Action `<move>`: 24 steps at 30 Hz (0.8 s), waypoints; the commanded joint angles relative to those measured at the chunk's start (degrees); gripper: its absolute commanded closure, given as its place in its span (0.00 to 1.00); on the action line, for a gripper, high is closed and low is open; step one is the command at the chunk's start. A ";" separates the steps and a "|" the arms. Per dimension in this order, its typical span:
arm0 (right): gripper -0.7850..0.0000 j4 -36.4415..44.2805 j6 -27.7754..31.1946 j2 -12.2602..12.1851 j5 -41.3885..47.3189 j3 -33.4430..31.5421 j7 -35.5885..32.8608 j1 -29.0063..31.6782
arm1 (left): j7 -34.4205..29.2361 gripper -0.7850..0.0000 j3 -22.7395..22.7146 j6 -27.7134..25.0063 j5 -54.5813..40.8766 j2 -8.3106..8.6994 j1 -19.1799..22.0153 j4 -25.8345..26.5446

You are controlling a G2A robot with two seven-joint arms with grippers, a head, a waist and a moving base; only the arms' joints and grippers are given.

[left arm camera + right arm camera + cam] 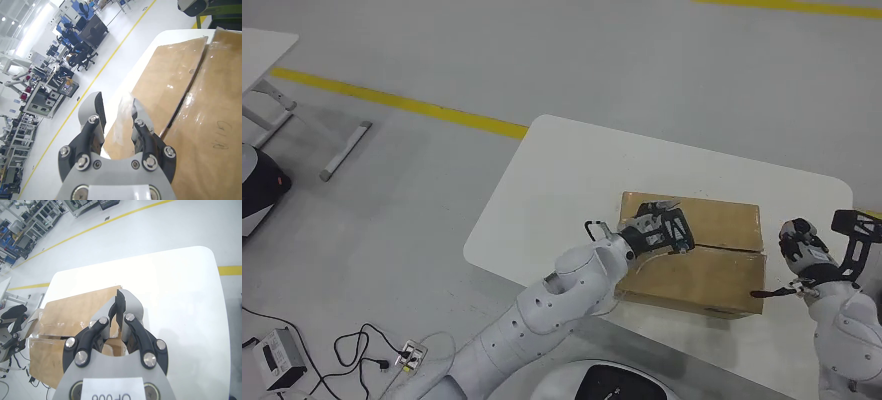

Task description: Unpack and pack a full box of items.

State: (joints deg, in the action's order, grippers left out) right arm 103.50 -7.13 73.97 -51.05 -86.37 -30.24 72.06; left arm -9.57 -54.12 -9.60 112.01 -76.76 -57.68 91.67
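A brown cardboard box [712, 265] with clear tape over its top flaps lies on the white table [572, 180]. My left gripper [667, 228] is at the box's left end. In the left wrist view it [115, 97] stands open, with a loose piece of clear tape between the fingers and clinging to one of them. My right gripper [794, 240] hangs just off the box's right end. Its pads [118, 296] are pressed together with nothing between them. Under it the box [75, 306] gapes a little and something pale [108, 349] shows inside.
The far half of the table [170, 279] is bare. The box sits close to the table's near edge. A second table [257, 50] stands off to the far left, and cables [352, 350] lie on the floor.
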 commanded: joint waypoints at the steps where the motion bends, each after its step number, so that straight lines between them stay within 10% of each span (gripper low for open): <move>1: 0.91 0.37 0.14 -0.07 0.59 -0.67 0.47 1.15 | -0.25 0.57 1.40 -0.16 0.08 -0.43 0.88 -0.68; 14: 0.95 1.66 1.96 -0.67 4.10 -6.16 3.07 6.93 | -2.15 0.55 9.68 1.58 -0.40 -4.00 6.68 -4.27; 15: 0.94 1.69 2.24 -0.72 4.25 -6.49 3.12 7.20 | -2.34 0.52 10.18 1.73 -0.36 -4.24 6.86 -4.48; 18: 0.93 1.63 2.86 -0.86 4.75 -7.26 3.21 7.67 | -2.91 0.00 11.35 1.99 -0.25 -4.90 7.36 -4.95; 24: 0.90 1.15 4.26 -1.12 5.36 -8.14 3.12 7.65 | -3.77 0.00 12.04 2.75 -0.42 -5.91 8.01 -5.05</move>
State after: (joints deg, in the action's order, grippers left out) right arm 104.83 -3.16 72.89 -45.76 -94.37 -27.09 79.80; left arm -13.23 -42.16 -6.96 111.64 -82.52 -49.73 86.59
